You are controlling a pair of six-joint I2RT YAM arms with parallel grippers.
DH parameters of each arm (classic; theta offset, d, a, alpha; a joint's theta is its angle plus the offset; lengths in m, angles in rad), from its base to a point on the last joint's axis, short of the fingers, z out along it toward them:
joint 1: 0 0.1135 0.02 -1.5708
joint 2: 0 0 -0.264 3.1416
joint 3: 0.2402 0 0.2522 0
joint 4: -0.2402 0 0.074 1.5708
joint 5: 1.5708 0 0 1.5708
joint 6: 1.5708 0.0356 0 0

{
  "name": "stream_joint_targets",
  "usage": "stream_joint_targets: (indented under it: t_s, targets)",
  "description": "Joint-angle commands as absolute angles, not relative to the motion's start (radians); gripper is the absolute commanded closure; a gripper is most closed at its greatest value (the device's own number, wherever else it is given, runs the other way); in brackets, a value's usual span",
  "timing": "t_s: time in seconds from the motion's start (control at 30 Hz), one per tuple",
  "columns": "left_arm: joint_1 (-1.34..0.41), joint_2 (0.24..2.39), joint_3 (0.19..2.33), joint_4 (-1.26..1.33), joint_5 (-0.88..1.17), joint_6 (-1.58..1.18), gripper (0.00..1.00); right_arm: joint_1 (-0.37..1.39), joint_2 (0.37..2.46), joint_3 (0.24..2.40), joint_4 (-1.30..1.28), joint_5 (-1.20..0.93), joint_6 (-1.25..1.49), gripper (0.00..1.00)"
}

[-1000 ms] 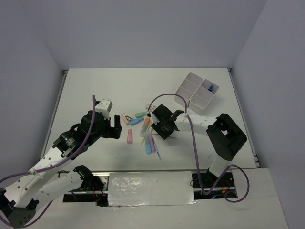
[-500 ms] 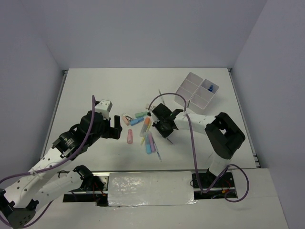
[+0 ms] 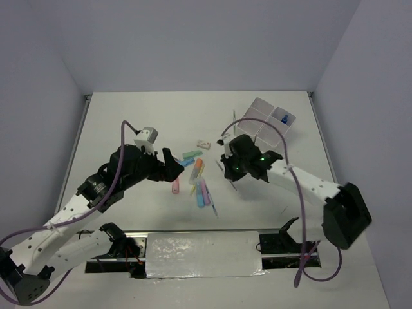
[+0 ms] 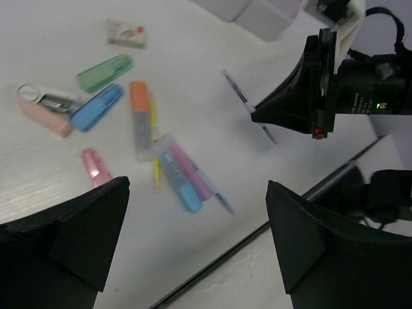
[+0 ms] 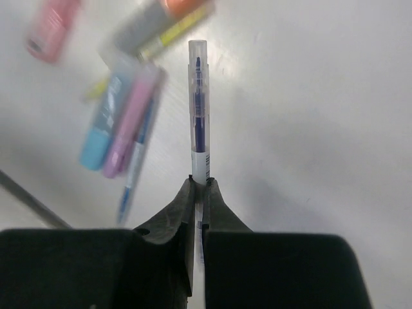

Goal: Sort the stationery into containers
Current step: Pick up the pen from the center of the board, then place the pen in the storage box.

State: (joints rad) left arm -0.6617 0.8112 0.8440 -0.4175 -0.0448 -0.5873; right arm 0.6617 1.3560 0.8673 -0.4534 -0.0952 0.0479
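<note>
The stationery lies in a loose pile at the table's middle: a green marker [image 3: 189,154], a blue marker [image 3: 187,163], an orange marker [image 3: 197,168], a pink marker [image 3: 175,185] and a blue and purple pair [image 3: 203,193]. My right gripper [image 3: 232,168] is shut on a thin clear pen [image 5: 198,103] with dark blue ink, held above the table right of the pile. My left gripper [image 3: 172,166] is open and empty, just left of the pile. The white four-compartment tray [image 3: 257,109] stands at the back right, with a blue item [image 3: 284,118] in one compartment.
A small white eraser [image 3: 205,144] lies behind the pile. A thin blue pen [image 5: 132,187] lies beside the blue and purple pair. A pink item with a clip [image 4: 45,116] lies at the pile's left. The table's front edge [image 4: 270,225] runs close below the pile.
My right gripper has lifted the thin pen off the table. My left gripper has moved right, closer to the pile.
</note>
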Motion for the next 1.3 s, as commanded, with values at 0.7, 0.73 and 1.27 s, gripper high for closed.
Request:
stream_joint_targets:
  t_s: [0.7, 0.73, 1.27]
  targets:
    - [-0.681, 1.086, 0.908, 0.476, 0.488, -0.822, 0.03, 0.43, 0.778, 0.681, -0.011, -0.652, 0.44, 1.0]
    - [-0.686, 1.092, 0.916, 0.465, 0.483, -0.812, 0.03, 0.433, 0.778, 0.677, -0.003, -0.666, 0.448, 1.0]
    - [-0.753, 1.247, 0.976, 0.42, 0.44, -0.773, 0.19, 0.474, 0.761, 0.66, 0.13, -0.755, 0.489, 1.0]
